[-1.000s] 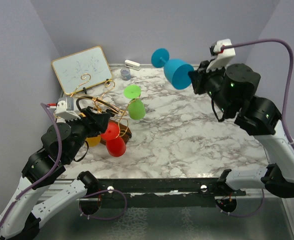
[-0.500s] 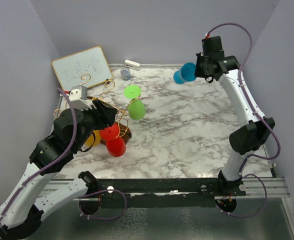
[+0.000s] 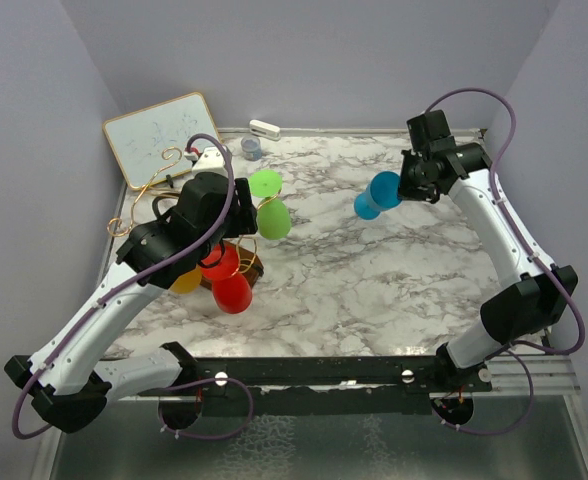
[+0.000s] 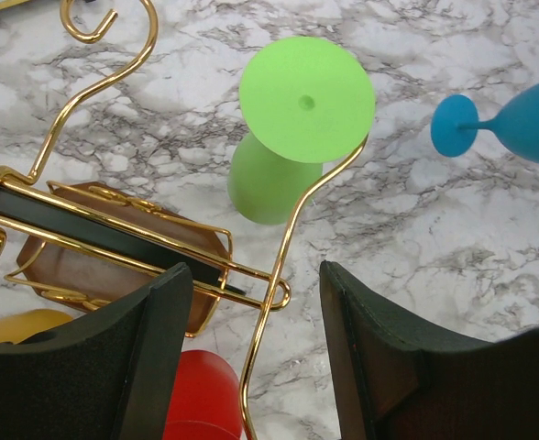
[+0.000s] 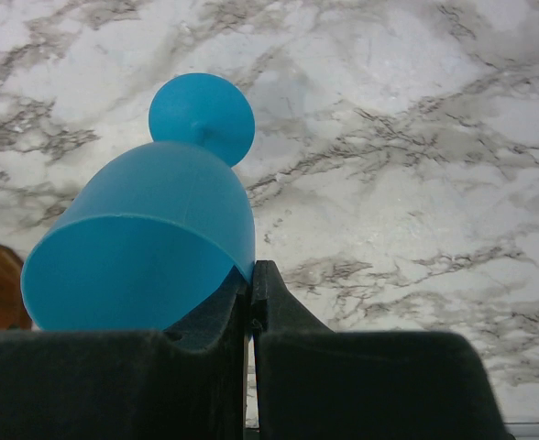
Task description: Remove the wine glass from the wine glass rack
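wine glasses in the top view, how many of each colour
green wine glass: 1
red wine glass: 1
yellow wine glass: 1
blue wine glass: 1
total: 4

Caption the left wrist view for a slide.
Open left gripper hovers over the wine glass rack, green wine glass hanging ahead.

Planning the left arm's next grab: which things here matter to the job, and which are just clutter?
Job: wine glass rack, green wine glass, red wine glass, yellow wine glass, blue wine glass in the right hand, open left hand.
Clutter: whiteboard, small white object, small grey item.
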Robot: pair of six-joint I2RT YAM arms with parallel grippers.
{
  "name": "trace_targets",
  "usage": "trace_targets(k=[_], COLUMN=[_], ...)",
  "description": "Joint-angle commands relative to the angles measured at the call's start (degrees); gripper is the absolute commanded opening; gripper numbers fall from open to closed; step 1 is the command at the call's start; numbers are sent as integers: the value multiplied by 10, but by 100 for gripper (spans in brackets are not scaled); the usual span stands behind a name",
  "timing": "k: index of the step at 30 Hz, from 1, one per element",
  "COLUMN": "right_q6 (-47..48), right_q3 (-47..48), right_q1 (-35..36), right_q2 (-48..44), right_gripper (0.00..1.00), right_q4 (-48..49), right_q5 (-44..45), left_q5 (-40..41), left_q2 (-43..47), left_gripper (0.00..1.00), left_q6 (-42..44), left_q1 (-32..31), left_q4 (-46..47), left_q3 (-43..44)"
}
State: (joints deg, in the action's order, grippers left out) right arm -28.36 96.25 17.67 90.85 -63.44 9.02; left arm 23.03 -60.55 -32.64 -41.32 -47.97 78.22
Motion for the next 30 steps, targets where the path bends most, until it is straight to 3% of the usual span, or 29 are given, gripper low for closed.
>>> trace_targets(k=[1,6,14,24,26,28,30], right_q6=[-9,-9,-7,8,8,8,11], right_q3=[-57,-110,-115,-93,-88,-84,-80], right_q1=[0,0,0,0,0,0,0], right_q2=[-10,-14,-5,-2,2,3,1], right_gripper=[1,2,4,12,16,28,34], right_q4=[6,32,33,36,35,36,39], right_q5=[73,61,55,38,34,34,34], left_q5=[59,73,60,-73,-82,-89,-94], left_q2=[-1,-20,-79,-95,-94,-92,-89], left_gripper=[61,62,66,68,68,68,68], left_q6=[18,40,77,90,95,99,102], left_q1=[0,1,12,132,148,156,162], left_q4=[6,21,20,52,55,59,63], left_q3=[22,54,94,94,95,94,92])
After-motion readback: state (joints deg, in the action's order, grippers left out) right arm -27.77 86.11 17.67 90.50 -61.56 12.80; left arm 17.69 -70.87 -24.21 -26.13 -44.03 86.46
